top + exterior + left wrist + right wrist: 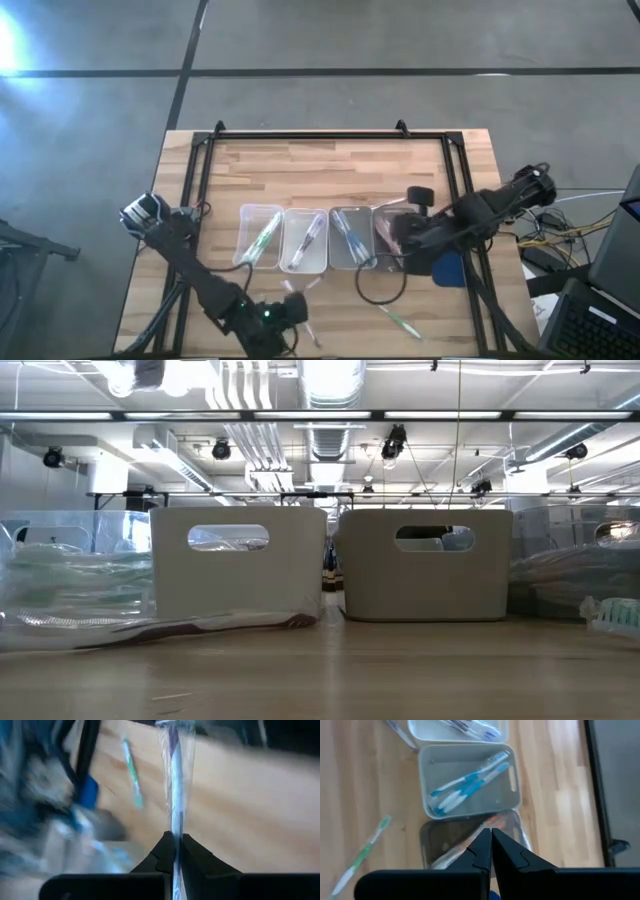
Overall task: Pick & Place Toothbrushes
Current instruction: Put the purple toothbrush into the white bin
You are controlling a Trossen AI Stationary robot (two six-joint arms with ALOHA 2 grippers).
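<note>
Left wrist view: fingers [174, 851] pinch toothbrush [176, 780].

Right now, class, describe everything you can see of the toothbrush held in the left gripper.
The wrapped toothbrush is a thin stick in clear, crinkly wrapping with a purple-blue stripe down its middle. It stands straight out from the left gripper, whose dark fingers are shut on its lower end. It appears raised above the wooden table, apart from the green toothbrush lying there.

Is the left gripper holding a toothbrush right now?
Yes, the left wrist view shows the left gripper shut on a wrapped purple toothbrush that sticks out between its fingers.
</note>
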